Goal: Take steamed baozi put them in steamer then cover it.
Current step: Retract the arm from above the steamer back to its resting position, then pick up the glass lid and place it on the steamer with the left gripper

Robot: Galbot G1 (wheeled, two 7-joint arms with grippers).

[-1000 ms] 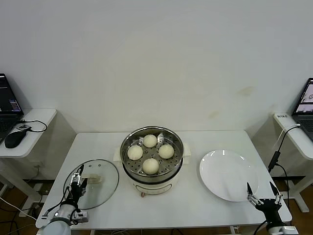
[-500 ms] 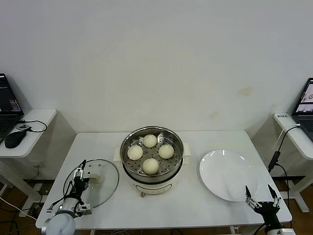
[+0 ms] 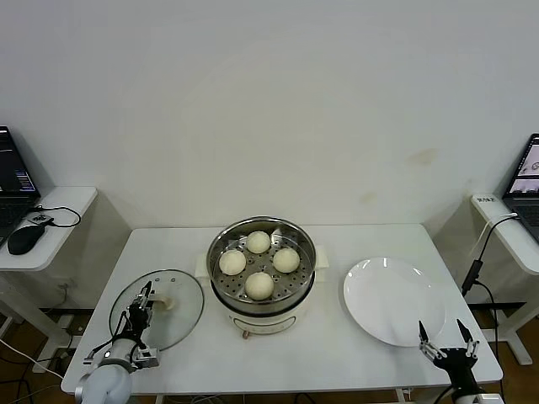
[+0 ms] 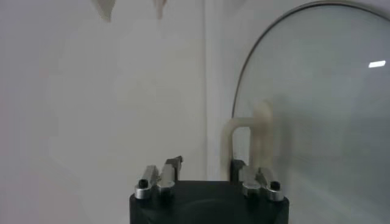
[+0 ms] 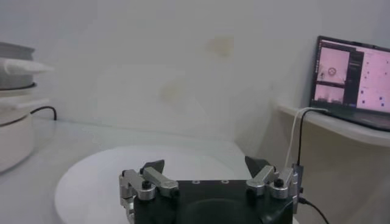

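With four steamed baozi (image 3: 258, 242) already in the steamer (image 3: 262, 268), the left gripper (image 3: 141, 305) near the tabletop's (image 3: 337, 353) front-left corner closes its jaws on the cover's (image 3: 157, 310) handle for lifting, while the right gripper (image 3: 444, 340) idles wide open at the front-right corner.

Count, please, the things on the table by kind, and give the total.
Buns: 4, all in the steamer
Steamer: 1
Lid: 1, flat on the table
Plate: 1
Total: 7
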